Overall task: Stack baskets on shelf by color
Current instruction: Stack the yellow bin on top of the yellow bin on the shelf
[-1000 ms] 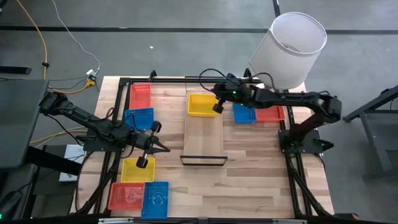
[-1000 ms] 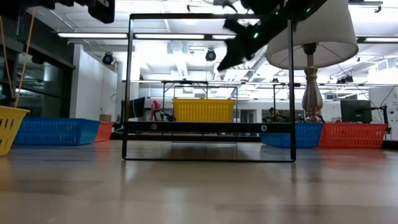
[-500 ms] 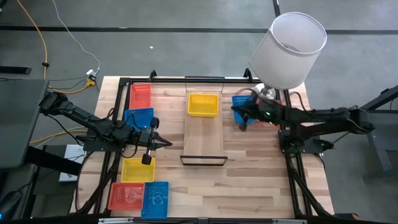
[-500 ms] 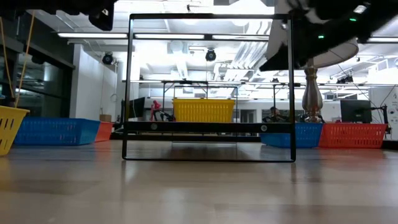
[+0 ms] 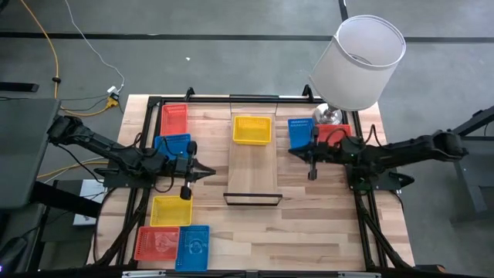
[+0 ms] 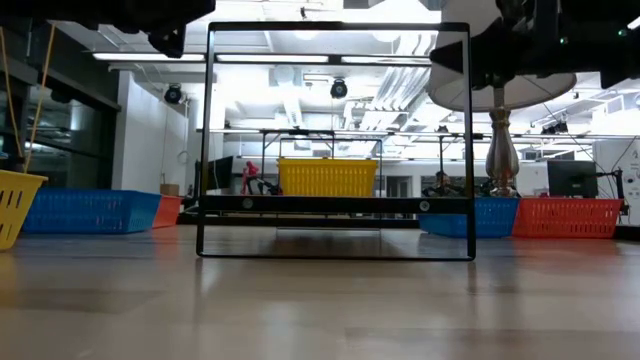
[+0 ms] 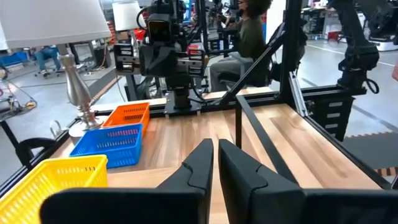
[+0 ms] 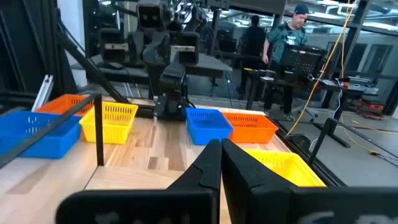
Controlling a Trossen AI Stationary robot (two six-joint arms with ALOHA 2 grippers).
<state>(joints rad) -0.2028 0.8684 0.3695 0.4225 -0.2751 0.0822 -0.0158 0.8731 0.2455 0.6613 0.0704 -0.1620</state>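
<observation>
Yellow plastic basket (image 5: 252, 130) sits on the light-wood shelf's (image 5: 253, 171) far end; from above, my right gripper (image 5: 312, 168) hovers beside the shelf, well clear. Wrist views: both grippers empty, right gripper pinched together, left gripper (image 7: 214, 163) open a sliver.

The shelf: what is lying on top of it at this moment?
One yellow basket sits on the far end of the shelf; the rest of the plank is bare wood. Nothing lies inside that basket; whether anything lies under it cannot be seen.
</observation>
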